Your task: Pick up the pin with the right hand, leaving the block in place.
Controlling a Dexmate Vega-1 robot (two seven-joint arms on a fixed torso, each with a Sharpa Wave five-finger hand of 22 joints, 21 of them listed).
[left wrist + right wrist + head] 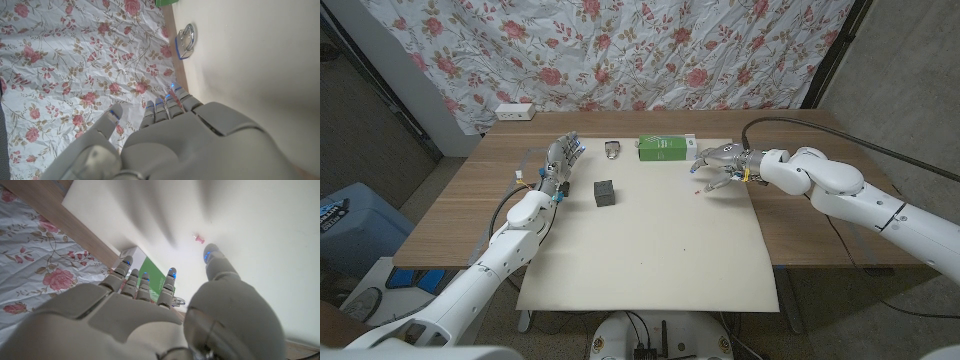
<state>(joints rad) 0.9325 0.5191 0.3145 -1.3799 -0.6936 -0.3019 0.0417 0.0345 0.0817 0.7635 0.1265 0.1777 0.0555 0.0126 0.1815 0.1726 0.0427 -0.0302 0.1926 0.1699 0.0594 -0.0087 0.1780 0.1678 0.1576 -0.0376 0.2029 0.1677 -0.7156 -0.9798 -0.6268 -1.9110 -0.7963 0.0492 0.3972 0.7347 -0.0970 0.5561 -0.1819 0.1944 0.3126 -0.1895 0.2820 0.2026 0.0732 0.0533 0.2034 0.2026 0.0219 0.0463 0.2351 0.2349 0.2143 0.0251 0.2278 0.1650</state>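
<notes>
The pin (695,190) is a tiny red thing lying on the cream mat (650,260), just in front of my right hand (720,165). In the right wrist view the pin (199,239) lies loose on the mat, beyond my right hand (150,315), whose fingers are spread and hold nothing. The block (606,193) is a dark cube standing on the mat left of centre. My left hand (560,160) stands by the mat's left edge, left of the block, fingers apart and empty; the left wrist view shows my left hand (190,145) from behind.
A green box (663,149) lies at the mat's far edge, close behind my right hand. A small metal padlock (612,150) lies to its left. A white power strip (514,111) sits at the table's far left corner. A floral cloth hangs behind.
</notes>
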